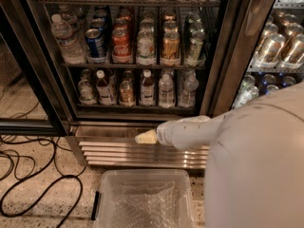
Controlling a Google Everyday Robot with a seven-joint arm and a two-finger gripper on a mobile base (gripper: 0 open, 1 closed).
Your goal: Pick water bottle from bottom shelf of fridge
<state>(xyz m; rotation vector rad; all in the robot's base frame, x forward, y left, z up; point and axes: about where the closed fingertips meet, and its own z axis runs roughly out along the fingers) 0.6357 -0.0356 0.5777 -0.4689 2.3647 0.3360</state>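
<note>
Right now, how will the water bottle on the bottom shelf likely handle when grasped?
The water bottle looks like thin clear plastic, likely denting under a squeeze. Tall, narrow and crowded by neighbours, it may tip into them. The gripper hangs below, before the steel base.

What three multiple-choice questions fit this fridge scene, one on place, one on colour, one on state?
1. At the fridge, the gripper is: A inside it; B before the steel base panel; C out of sight.
2. The cables on the floor are: A black; B red; C white.
3. The water bottle is: A lying flat; B hanging in air; C upright on the bottom shelf.
Answers: B, it hangs outside, below the shelves; A, dark loops on pale ground; C, it stands cap up.
</note>
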